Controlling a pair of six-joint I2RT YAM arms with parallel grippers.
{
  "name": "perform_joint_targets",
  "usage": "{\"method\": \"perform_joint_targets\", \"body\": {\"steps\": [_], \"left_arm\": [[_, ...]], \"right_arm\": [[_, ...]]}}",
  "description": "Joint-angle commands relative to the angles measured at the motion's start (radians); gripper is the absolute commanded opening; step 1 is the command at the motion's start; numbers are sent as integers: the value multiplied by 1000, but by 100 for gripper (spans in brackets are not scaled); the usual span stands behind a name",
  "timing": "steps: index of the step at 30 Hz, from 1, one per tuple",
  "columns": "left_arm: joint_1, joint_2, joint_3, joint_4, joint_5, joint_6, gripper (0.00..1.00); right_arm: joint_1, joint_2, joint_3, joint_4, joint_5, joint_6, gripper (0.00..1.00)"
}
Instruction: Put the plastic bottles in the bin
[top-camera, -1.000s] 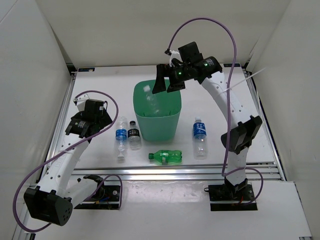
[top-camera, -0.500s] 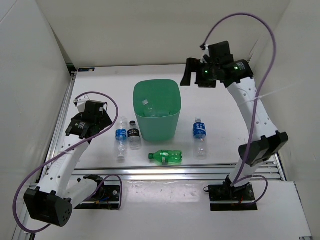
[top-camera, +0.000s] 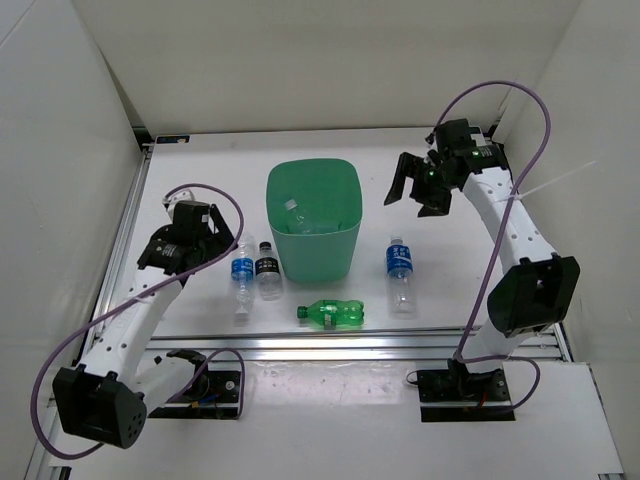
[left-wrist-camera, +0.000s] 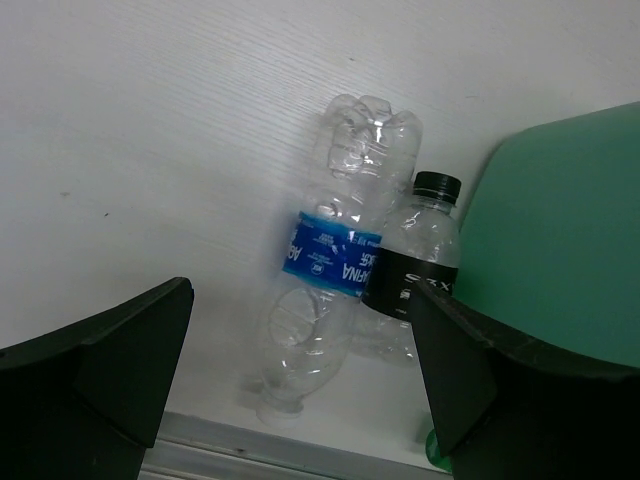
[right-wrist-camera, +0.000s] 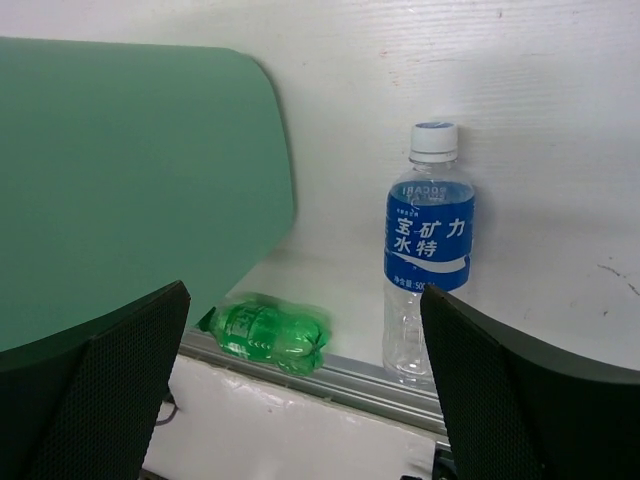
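Both pincers were spread wide, nothing in them. One unlabelled clear bottle (top-camera: 297, 217) sat in the green bin (top-camera: 315, 255); four lay on the table. The left gripper (top-camera: 212, 242) hung by the blue-label bottle (top-camera: 241, 275) and black-label bottle (top-camera: 267, 268), which were touching beside the bin. I reckon a grab there could pinch both or squirt one loose. The right gripper (top-camera: 418, 192) was well apart from the other blue-label bottle (top-camera: 400, 268). The green bottle (top-camera: 333, 313) near the front rail might roll.

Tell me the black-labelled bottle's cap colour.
Black; its cap shows best in the left wrist view.
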Motion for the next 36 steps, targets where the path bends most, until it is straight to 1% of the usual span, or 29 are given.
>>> {"method": "perform_joint_targets", "body": {"steps": [1,3,6,8,12,14,16,19,22,25,26,27,29,30,31,32,35,36], "left_arm": [[10,45,-7,74,104,-19,100],[10,70,2,85,104,-19,100],[10,70,20,85,67,-10,100],[10,70,20,85,55,-1,100],[10,89,20,85,55,-11,100],[10,99,33,76,55,-11,100],[10,110,45,76,55,-2,100],[10,110,59,67,34,7,100],[10,110,68,45,34,7,100],[10,110,68,35,23,7,100],[10,110,68,35,23,7,100],[10,110,68,35,14,7,100],[10,101,68,35,14,7,100],[10,101,68,35,14,7,100],[10,92,68,35,4,-2,100],[10,92,59,35,4,-2,100],[10,69,50,35,4,-11,100],[10,59,40,35,4,-11,100]], "right_arm": [[-22,23,-30,45,-75,-6,100],[-22,54,-72,45,-75,-6,100],[-31,79,-143,63,-64,-16,99],[-40,91,-180,100,-75,-26,95],[-40,168,-228,123,-75,-49,94],[-40,206,-250,123,-75,-49,91],[-31,218,-281,132,-75,-59,91],[-31,231,-337,166,-75,-68,88],[-31,257,-358,175,-75,-78,80],[-31,298,-358,186,-66,-79,62],[-31,298,-358,177,-66,-79,52],[-31,298,-347,177,-66,-79,47],[-31,271,-321,149,-66,-79,41],[-31,261,-276,120,-57,-79,37],[-31,240,-249,102,-57,-79,37],[-31,226,-188,65,-57,-79,33],[-31,162,-93,4,-57,-66,28],[-31,140,-23,-13,-43,-66,25]]}}
